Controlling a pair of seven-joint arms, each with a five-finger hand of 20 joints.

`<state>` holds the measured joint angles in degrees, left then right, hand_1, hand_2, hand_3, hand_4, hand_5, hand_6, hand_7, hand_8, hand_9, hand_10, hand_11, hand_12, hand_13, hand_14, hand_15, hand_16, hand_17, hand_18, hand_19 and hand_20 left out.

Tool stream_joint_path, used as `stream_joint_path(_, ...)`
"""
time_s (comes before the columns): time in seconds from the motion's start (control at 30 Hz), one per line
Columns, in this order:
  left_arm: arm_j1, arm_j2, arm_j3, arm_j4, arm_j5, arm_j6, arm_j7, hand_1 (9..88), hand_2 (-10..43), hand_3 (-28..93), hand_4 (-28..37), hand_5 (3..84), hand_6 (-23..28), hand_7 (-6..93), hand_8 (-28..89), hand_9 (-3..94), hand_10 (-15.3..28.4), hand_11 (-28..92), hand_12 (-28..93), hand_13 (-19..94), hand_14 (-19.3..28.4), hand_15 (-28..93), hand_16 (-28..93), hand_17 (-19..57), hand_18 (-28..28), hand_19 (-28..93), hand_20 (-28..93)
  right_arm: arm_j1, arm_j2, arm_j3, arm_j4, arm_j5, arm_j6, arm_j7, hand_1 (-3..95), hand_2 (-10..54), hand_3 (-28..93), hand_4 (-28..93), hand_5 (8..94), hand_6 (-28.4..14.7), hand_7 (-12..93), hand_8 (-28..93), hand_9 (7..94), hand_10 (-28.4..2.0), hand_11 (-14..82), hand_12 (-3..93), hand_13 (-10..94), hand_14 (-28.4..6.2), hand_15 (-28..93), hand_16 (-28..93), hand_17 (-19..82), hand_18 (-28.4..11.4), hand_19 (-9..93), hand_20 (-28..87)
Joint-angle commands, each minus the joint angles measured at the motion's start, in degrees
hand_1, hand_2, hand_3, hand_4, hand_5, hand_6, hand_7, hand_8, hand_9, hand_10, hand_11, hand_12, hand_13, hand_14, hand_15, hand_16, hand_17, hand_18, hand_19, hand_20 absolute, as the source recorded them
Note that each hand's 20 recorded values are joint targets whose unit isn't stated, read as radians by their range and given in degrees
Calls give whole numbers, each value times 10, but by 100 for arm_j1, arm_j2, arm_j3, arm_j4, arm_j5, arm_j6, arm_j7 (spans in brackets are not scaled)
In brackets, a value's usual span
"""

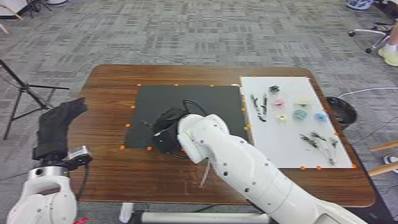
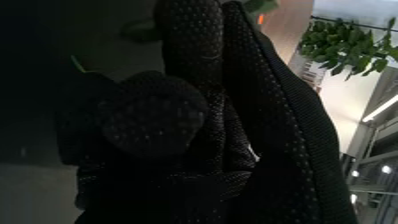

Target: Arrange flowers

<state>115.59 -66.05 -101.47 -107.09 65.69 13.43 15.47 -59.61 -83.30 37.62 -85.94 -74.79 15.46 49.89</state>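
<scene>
Grey patterned carpet point(image 1: 213, 37) surrounds your brown wooden table point(image 1: 111, 82). Floor items: one black tripod point(image 1: 19, 89), beyond the table's left side, on the far side of your left robot hand point(image 1: 60, 125) from your right robot hand point(image 1: 167, 125); one black bin point(image 1: 343, 112), close to the table's right edge, well to the right of your right robot hand; one wheeled chair point(image 1: 371, 34), farther off, beyond the bin. Overhead, in your right wrist view: bright ceiling lights point(image 2: 380, 108) and hanging green foliage point(image 2: 342, 46).

Surface, item one: a dark mat point(image 1: 158, 95), edged with small orange markers, lying beneath your right robot hand. Item two: a white sheet point(image 1: 266, 155), to the right of that robot hand.

Flowers, all on the sheet to the right of your right robot hand: one pink point(image 1: 279, 102), one cream point(image 1: 302, 102), one yellow point(image 1: 282, 117), one teal point(image 1: 299, 115), one blue point(image 1: 321, 116), one dark bloom point(image 1: 274, 89). Greenery: slender dark stems point(image 1: 263, 112) on the side nearer that hand; leafy sprigs point(image 1: 311, 142) lower on the sheet.

Hands: your left robot hand is by the table's left edge, fingers extended. Your right robot hand point(image 2: 169, 130) has a green leaf point(image 2: 142, 31) near it; whether it grips anything, you cannot tell.
</scene>
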Motion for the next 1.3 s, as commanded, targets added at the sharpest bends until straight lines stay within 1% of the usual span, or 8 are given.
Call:
stream_joint_path(0.03, -107, -77, -210, 370, -230, 304, -73, 189, 102, 666, -283, 544, 32, 128, -72, 512, 151, 206, 125, 356, 151, 143, 2, 73, 108, 77, 173, -118, 13, -42, -20, 2, -14, 77, 643, -95, 551, -77, 592, -49, 538, 138, 935, -96, 165, 270, 937, -15, 554, 340, 642, -124, 931, 465)
stream_joint_path(0.13, -91, -79, -227, 360, -181, 294, -64, 183, 124, 663, -283, 544, 32, 126, -71, 512, 151, 206, 124, 355, 150, 142, 4, 73, 107, 77, 173, -100, -1, -19, 10, -27, -29, 50, 641, -93, 553, -80, 588, -49, 542, 137, 934, -96, 159, 268, 937, -16, 550, 343, 641, -124, 931, 462)
stream_joint_path(0.27, -92, -86, -222, 349, -208, 284, -29, 176, 130, 666, -283, 544, 31, 127, -71, 512, 150, 206, 124, 354, 150, 142, 6, 73, 107, 77, 172, -71, -10, -10, 33, -34, -2, 37, 632, -89, 561, -79, 580, -49, 545, 136, 929, -96, 144, 269, 937, -16, 547, 346, 640, -125, 932, 459)
stream_joint_path(0.8, 32, -131, -289, 242, -207, 158, 10, 174, 103, 679, -283, 539, 31, 129, -70, 509, 150, 208, 126, 357, 153, 149, 8, 73, 106, 79, 174, -84, 20, -10, -2, 54, -153, 40, 578, -94, 566, -55, 583, -58, 497, 147, 906, -111, 133, 269, 937, -19, 536, 349, 640, -124, 932, 453)
stream_joint_path(0.93, -3, -119, -269, 261, -192, 124, -2, 176, 99, 679, -283, 538, 30, 129, -70, 509, 150, 208, 127, 359, 155, 153, 8, 72, 106, 79, 173, -83, 34, 1, -2, 95, -210, 46, 559, -95, 566, -55, 583, -58, 476, 148, 890, -119, 142, 260, 937, -19, 530, 354, 636, -125, 932, 453)
stream_joint_path(0.97, 89, -168, -363, 247, -201, 33, 51, 176, 98, 679, -283, 537, 29, 131, -69, 509, 150, 208, 127, 359, 155, 154, 8, 72, 106, 79, 173, -87, 35, 10, -5, 102, -267, 37, 557, -95, 556, -48, 588, -57, 456, 156, 886, -121, 148, 254, 937, -19, 525, 358, 635, -125, 932, 453)
stream_joint_path(1.0, 109, -181, -386, 245, -200, 7, 64, 177, 97, 678, -283, 536, 30, 131, -69, 509, 150, 208, 127, 359, 155, 155, 8, 72, 106, 80, 173, -85, 38, 19, -8, 101, -315, 34, 555, -95, 548, -45, 591, -58, 440, 161, 883, -123, 152, 250, 937, -20, 522, 361, 635, -126, 932, 453)
stream_joint_path(1.3, 226, -200, -368, 173, -196, 176, 70, 180, 90, 677, -283, 535, 30, 132, -69, 508, 151, 210, 129, 363, 156, 161, 8, 72, 107, 81, 173, 166, 461, -303, -280, -598, -717, -468, 502, -82, 547, -50, 611, -54, 417, 176, 867, -128, 216, 211, 937, -22, 519, 370, 623, -141, 932, 483)
